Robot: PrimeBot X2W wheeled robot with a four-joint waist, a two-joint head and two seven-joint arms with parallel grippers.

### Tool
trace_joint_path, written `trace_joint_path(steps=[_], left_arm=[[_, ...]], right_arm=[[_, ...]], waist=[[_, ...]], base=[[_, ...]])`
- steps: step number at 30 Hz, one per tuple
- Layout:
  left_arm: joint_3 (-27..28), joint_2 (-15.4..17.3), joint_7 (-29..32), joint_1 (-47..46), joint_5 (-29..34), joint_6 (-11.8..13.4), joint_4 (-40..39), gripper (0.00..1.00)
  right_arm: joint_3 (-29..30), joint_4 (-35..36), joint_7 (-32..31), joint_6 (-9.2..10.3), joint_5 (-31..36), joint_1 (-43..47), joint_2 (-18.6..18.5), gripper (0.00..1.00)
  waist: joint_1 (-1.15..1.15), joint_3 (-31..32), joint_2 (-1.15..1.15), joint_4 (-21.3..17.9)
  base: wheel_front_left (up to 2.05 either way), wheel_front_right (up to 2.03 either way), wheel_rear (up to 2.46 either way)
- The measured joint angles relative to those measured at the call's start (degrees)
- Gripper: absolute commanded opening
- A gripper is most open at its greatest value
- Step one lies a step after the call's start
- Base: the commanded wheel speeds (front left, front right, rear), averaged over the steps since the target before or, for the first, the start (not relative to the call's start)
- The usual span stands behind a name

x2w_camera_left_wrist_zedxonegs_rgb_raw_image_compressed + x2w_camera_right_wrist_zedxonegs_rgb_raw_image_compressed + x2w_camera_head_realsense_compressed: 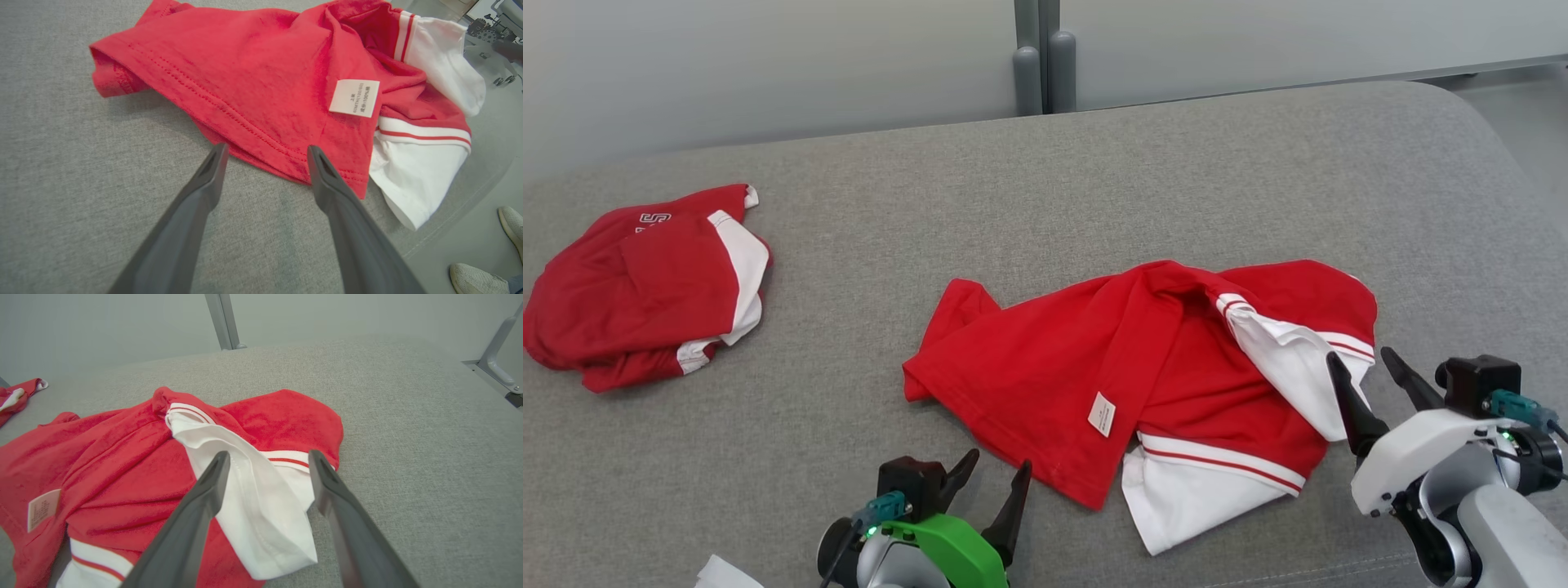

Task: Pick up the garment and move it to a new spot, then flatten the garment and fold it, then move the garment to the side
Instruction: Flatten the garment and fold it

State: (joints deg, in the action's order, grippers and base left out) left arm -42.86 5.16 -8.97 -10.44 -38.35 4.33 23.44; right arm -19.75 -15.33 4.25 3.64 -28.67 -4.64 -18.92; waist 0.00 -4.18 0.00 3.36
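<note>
The garment [1094, 367], a red shirt with white striped sleeves, lies crumpled on the grey cushioned surface [1094, 188], a white label on its near side. In the left wrist view its red hem [261, 102] lies just past my fingers. My left gripper [995, 469] stands open near the shirt's front-left hem, touching nothing. My right gripper [1364, 359] is open at the shirt's right edge. In the right wrist view its jaws straddle the white sleeve [261, 498] without pinching it.
A second red and white garment [645, 286] lies bunched at the far left of the surface. Grey posts [1045, 73] stand behind the back edge. A person's pale shoes [490, 265] are on the floor beyond the front edge.
</note>
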Motion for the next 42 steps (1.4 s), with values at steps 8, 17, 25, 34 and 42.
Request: trace_joint_path(steps=[8,17,25,34,42], left_arm=[[0.16,-0.05,0.01,1.48,-0.58,0.31,-0.48,1.0],[1.1,0.43,-0.14,3.16,-1.23,0.73,-1.25,1.0],[1.38,0.78,-0.11,4.41,-1.3,1.02,-2.11,1.0],[1.09,-0.25,1.37,4.87,-4.43,0.7,-3.98,1.0],[0.99,-0.58,3.42,4.89,-6.84,0.29,-4.23,1.0]], right_arm=[[-0.13,1.87,2.37,0.77,0.55,4.76,0.96,1.0],[0.42,2.86,4.31,2.04,-0.21,11.55,3.27,1.0],[1.71,2.9,5.33,2.55,-0.23,13.66,3.15,1.0],[2.49,3.94,5.38,2.61,-0.01,13.64,2.63,1.0],[1.97,5.38,5.36,2.87,0.71,13.32,2.64,1.0]], waist=[[0.0,0.0,0.0,-0.94],[0.0,0.42,0.0,-1.93],[0.0,0.5,0.0,-2.78],[0.0,0.21,0.0,-3.12],[0.0,-0.55,0.0,-3.69]], base=[[0.0,0.0,0.0],[0.0,0.0,0.0],[0.0,0.0,0.0],[0.0,0.0,0.0],[0.0,0.0,0.0]])
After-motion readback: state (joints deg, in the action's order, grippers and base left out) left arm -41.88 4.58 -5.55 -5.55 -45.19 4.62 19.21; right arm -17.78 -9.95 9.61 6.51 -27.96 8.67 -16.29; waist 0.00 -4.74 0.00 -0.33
